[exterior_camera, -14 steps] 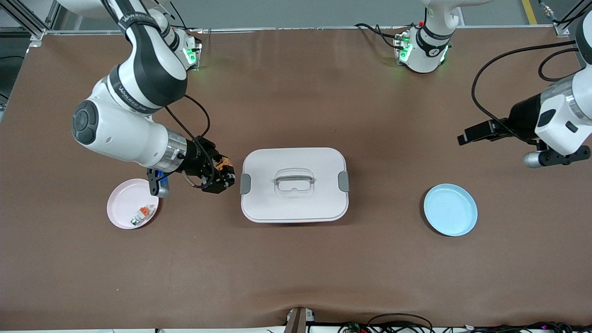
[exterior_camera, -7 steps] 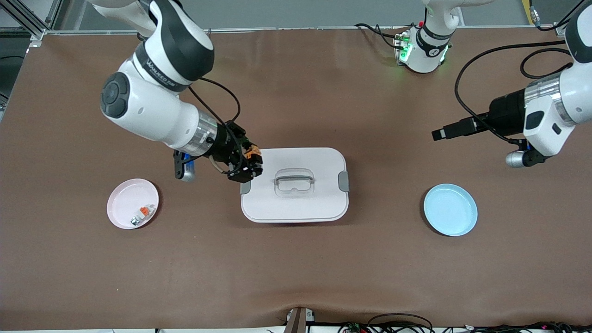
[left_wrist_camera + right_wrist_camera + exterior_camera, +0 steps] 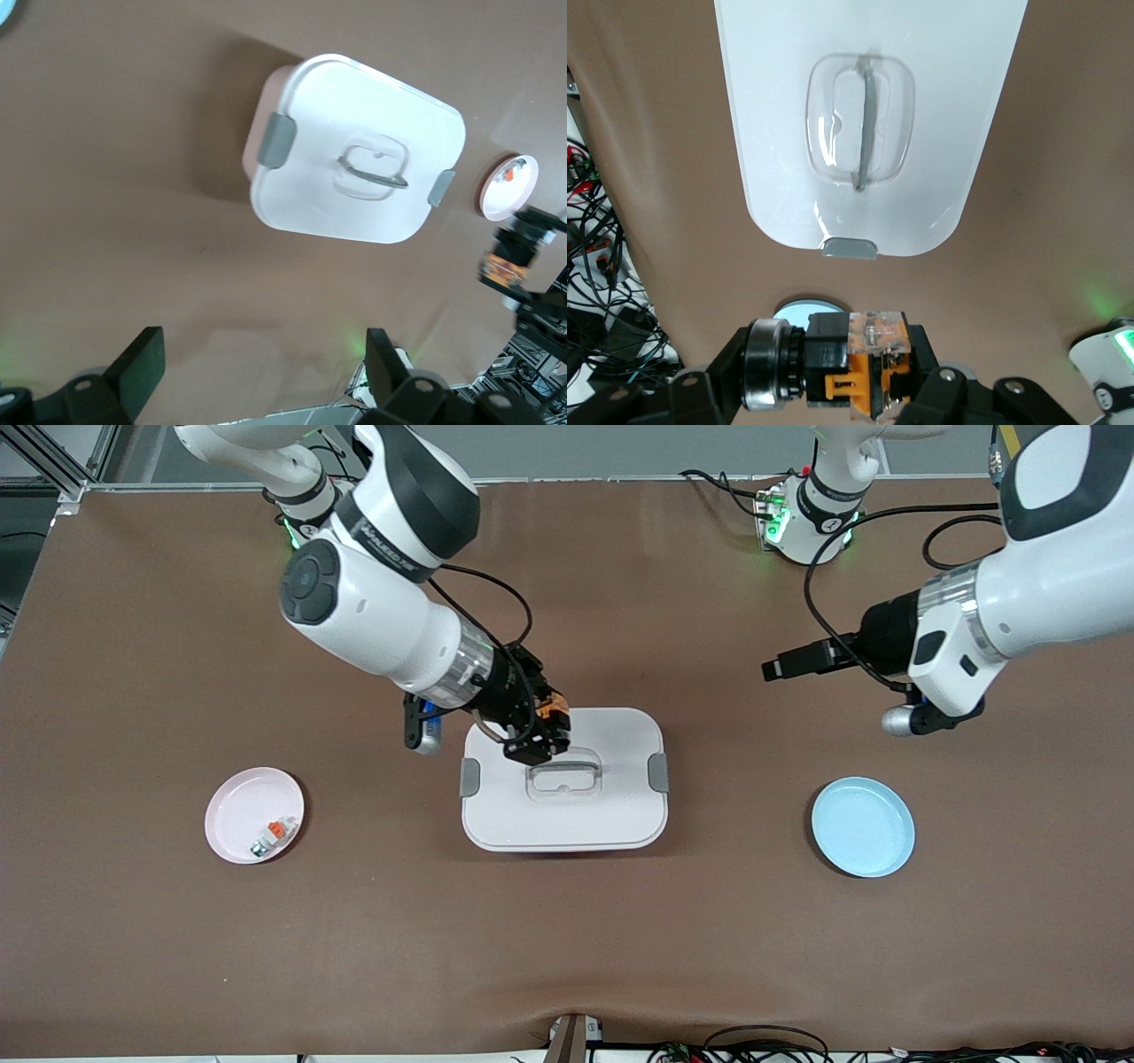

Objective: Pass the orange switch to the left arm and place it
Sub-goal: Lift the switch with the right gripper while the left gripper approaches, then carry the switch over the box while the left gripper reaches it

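My right gripper [image 3: 537,737] is shut on the orange switch [image 3: 554,707], a small black body with orange marks. It holds the switch in the air over the edge of the white box [image 3: 611,797] that is toward the robot bases, beside the lid handle. In the right wrist view the switch [image 3: 850,363] lies between the fingers [image 3: 700,390], above the box lid [image 3: 780,88]. My left gripper [image 3: 784,667] is open and empty, over bare table toward the left arm's end of the box. Its view shows the open gripper [image 3: 261,359], the box [image 3: 354,212] and the held switch [image 3: 503,270].
A pink plate [image 3: 235,815] holding a small white-and-grey piece with an orange tab [image 3: 273,834] lies toward the right arm's end. A blue plate [image 3: 864,825] lies toward the left arm's end. The table's edge nearest the front camera carries cables [image 3: 762,1045].
My right arm has carried the switch from beside the pink plate up over the box. My left arm has moved in toward the box with its gripper open.
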Action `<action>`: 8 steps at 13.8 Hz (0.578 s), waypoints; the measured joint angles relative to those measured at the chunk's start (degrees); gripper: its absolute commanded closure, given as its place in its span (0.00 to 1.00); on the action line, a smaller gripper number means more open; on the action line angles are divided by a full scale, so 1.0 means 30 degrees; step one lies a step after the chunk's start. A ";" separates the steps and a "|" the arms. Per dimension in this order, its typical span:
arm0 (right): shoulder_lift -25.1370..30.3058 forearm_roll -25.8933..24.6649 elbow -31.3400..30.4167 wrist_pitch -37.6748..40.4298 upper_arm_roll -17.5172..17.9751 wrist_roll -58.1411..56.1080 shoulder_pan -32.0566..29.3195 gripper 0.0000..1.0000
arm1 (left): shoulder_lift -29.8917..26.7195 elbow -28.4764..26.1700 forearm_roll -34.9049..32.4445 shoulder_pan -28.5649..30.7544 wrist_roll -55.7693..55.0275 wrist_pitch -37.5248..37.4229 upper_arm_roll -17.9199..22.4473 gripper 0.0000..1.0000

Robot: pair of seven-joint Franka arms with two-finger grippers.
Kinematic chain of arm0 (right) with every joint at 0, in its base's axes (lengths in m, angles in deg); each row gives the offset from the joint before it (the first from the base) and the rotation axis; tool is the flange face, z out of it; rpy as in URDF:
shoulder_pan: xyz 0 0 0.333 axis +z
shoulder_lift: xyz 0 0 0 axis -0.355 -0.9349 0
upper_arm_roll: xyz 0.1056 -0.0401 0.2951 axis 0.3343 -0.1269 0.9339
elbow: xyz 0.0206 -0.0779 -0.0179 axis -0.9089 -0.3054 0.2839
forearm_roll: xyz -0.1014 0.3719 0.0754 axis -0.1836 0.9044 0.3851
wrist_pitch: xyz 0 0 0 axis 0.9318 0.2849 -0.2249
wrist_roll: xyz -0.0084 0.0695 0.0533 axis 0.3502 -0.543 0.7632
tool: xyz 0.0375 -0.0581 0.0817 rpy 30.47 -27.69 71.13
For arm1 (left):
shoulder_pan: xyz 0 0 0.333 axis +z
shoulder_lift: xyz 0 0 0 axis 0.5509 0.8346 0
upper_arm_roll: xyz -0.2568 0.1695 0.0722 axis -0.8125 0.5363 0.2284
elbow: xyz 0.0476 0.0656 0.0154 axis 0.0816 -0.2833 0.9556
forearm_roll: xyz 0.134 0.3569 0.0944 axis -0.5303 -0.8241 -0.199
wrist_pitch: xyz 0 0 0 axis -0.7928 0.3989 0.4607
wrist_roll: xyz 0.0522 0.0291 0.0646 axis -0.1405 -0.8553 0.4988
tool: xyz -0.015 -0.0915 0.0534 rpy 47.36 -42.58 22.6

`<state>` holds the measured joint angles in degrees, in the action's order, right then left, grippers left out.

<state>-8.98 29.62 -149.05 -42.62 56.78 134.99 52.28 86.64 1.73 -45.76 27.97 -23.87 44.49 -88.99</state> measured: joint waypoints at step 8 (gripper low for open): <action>-0.0793 0.0000 0.0534 -0.0702 0.0000 0.0756 0.0706 1.00 | 0.0796 -0.0307 0.1526 -0.1245 0.5988 0.2036 -0.0053 0.00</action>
<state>-11.36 29.62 -147.45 -44.73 56.78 137.26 54.39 89.02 0.81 -41.18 24.24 -5.91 50.59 -89.15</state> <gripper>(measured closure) 0.273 0.000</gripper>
